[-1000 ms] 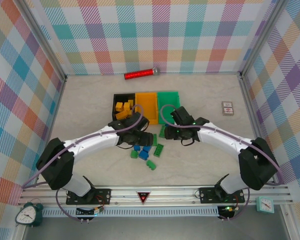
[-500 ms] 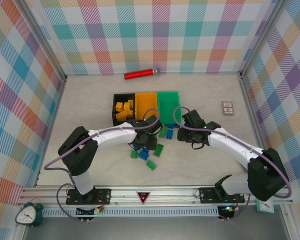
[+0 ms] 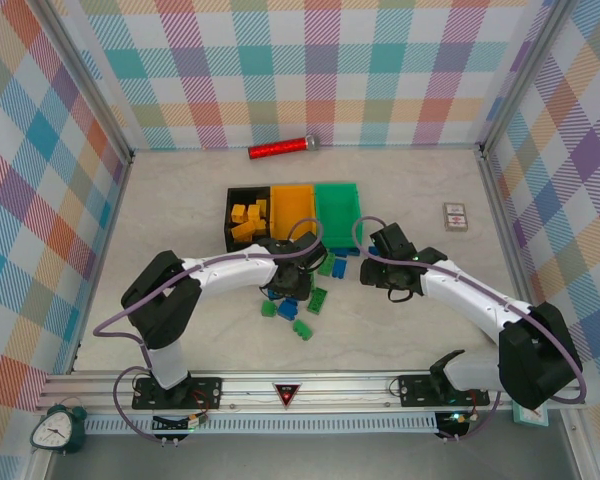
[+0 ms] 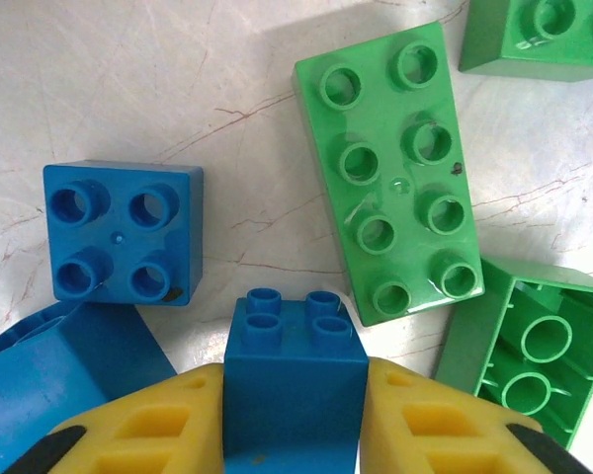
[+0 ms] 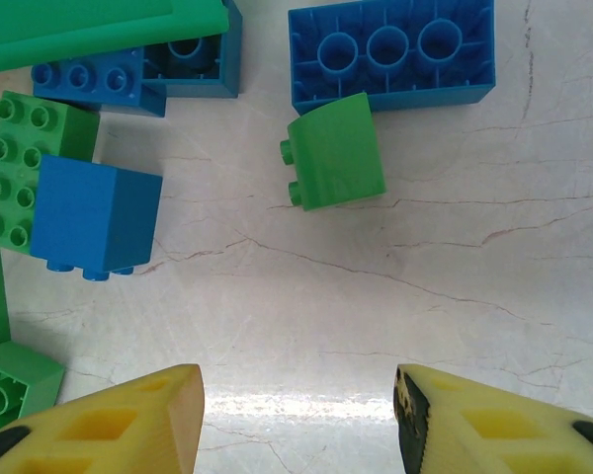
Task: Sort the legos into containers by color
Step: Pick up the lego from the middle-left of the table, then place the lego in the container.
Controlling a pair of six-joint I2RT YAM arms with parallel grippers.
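Top external view: yellow-orange legos (image 3: 246,214) sit in the black bin (image 3: 229,215); blue and green bricks (image 3: 302,300) lie loose on the table (image 3: 180,200). The left gripper (image 4: 295,425) clamps a blue brick (image 4: 295,365); the right gripper (image 5: 296,405) stands open, holding nothing. Sorting is judged roughly one-third complete.

L tool (image 4: 295,387) tight on blue lego (image 4: 294,346)
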